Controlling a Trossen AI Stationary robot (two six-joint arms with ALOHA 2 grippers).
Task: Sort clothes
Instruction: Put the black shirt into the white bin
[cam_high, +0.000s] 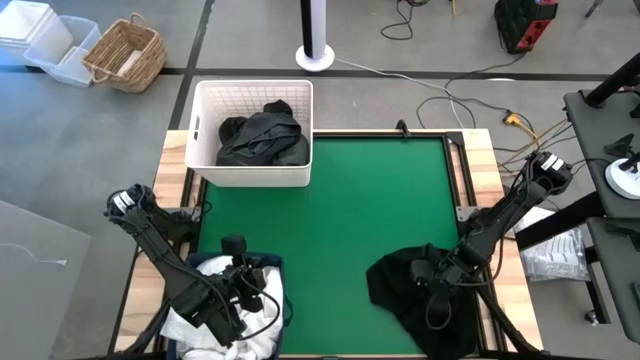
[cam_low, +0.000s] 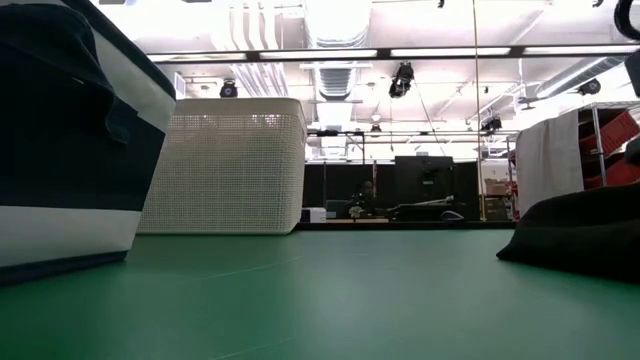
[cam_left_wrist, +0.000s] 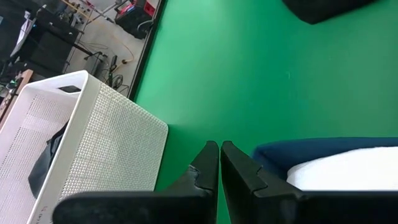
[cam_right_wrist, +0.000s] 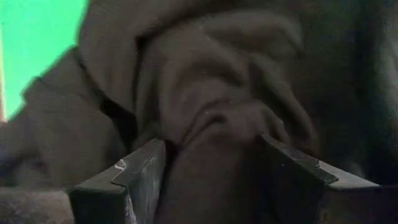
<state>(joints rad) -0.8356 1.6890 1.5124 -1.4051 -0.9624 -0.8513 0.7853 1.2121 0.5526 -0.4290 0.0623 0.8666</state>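
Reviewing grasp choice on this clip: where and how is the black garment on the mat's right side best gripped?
Probably the raised fold on top of the black garment, taken from above. It lies heaped on the green mat, so its flat edges offer little. The right claw is open astride such a ridge.

No text or label readable; distant room signs perhaps too blurred.

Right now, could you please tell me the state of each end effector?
Left end effector: closed, holding nothing, above the navy bin.
Right end effector: open, fingers astride the black garment.
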